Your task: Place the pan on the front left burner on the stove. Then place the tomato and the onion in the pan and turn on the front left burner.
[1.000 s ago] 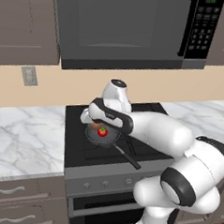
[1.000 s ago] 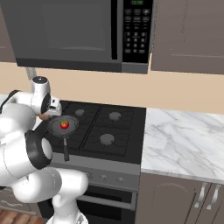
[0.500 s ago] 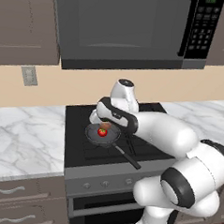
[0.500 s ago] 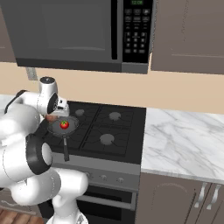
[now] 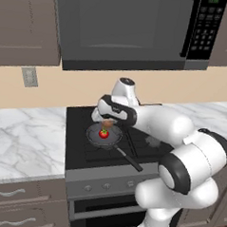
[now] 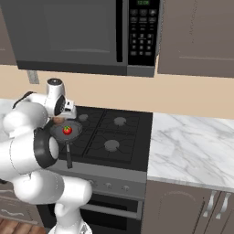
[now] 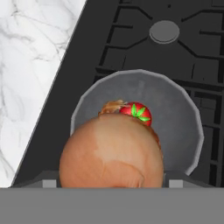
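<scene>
Fingers (image 5: 107,119): we saw them pinching the onion (image 7: 112,153) above the pan (image 5: 104,136).
Tomato (image 5: 103,133): lay in the pan.

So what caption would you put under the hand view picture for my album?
The onion, held by the gripper, hangs above the pan, where the tomato already sits.

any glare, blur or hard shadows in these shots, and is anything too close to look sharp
Left base view: flat, even light, no glare, the tomato crisp in the pan. Right base view: same soft light, the stove lacks hard shadows. Hand view: the onion looms huge and soft-textured near the lens.
</scene>
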